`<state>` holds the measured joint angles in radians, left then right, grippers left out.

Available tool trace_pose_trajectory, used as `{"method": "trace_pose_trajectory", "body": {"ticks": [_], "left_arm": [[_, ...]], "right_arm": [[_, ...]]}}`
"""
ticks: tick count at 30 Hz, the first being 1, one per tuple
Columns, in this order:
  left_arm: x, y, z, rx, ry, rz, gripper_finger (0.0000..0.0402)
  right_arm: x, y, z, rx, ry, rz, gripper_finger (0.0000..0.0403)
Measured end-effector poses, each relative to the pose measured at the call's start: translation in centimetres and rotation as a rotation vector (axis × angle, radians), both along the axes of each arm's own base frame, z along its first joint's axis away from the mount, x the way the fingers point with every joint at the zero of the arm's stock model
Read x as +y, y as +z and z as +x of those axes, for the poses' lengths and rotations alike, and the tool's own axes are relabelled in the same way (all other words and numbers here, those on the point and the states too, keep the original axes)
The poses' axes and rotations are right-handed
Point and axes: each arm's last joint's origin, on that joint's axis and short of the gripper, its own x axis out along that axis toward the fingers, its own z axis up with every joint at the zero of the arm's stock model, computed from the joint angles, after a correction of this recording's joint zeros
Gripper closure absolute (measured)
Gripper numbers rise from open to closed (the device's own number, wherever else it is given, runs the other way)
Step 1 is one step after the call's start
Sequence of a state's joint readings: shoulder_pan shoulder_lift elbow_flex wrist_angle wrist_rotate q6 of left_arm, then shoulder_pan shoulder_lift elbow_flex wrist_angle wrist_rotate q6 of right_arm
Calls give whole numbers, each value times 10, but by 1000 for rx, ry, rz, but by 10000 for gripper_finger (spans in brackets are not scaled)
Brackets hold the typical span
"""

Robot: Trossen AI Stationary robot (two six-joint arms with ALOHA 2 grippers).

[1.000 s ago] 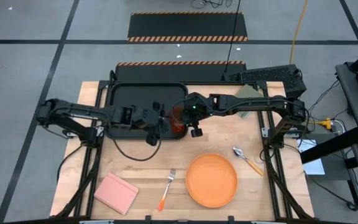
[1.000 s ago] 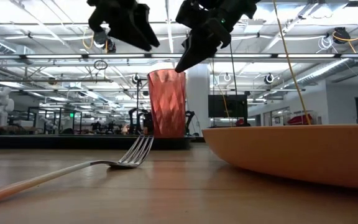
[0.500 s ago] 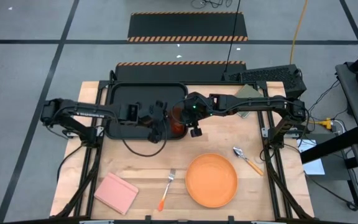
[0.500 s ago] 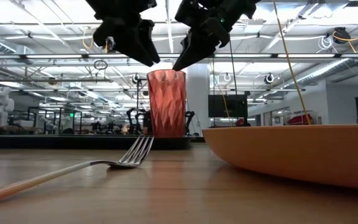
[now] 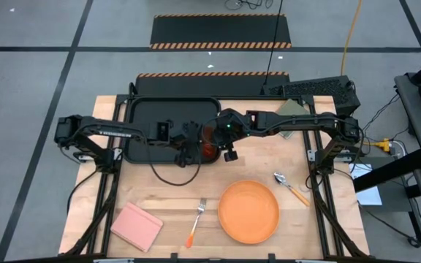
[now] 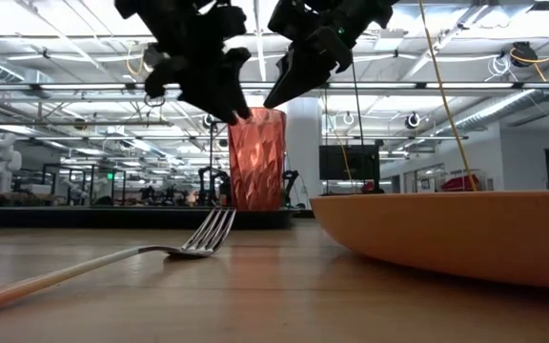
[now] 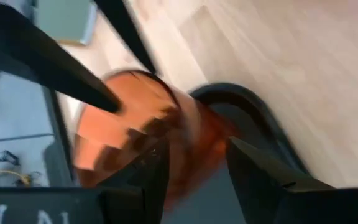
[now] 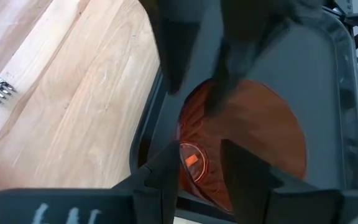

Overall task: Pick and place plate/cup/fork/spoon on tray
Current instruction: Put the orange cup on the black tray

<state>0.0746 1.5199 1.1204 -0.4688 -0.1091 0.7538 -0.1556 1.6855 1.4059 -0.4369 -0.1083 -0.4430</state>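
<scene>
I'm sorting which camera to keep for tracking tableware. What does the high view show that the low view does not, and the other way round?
Only the high view shows the spoon, the pink pad, the green pad and the full outline of the black tray. Only the low view shows the room behind the table and the cup's upright side profile. Both show the cup, the fork, the orange plate, and the left gripper and right gripper close together at the cup's rim.
</scene>
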Motion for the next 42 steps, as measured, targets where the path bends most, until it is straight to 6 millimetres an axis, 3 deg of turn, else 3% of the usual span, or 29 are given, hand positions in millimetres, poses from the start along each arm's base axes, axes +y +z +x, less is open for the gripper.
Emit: {"method": "trace_pose_trajectory", "body": {"ticks": [5,10,16,20,24,35,42], "left_arm": [[1,0,-1,15,-32,31,308],[1,3,-6,26,-35,42,388],[2,24,-17,24,7,61,386],[9,42,-35,54,93,45,393],[20,57,-56,79,232,65,386],[23,98,-105,-27,351,46,390],[21,119,-124,-84,484,-65,393]], "right_arm": [[4,4,-1,-13,10,-3,293],[10,23,-11,-67,19,-14,293],[22,55,-38,-105,-44,-26,293],[33,67,-58,-102,-117,10,293],[45,53,-77,-134,-125,63,293],[59,-23,-126,-172,-135,138,293],[56,-31,-142,-171,-111,98,293]]}}
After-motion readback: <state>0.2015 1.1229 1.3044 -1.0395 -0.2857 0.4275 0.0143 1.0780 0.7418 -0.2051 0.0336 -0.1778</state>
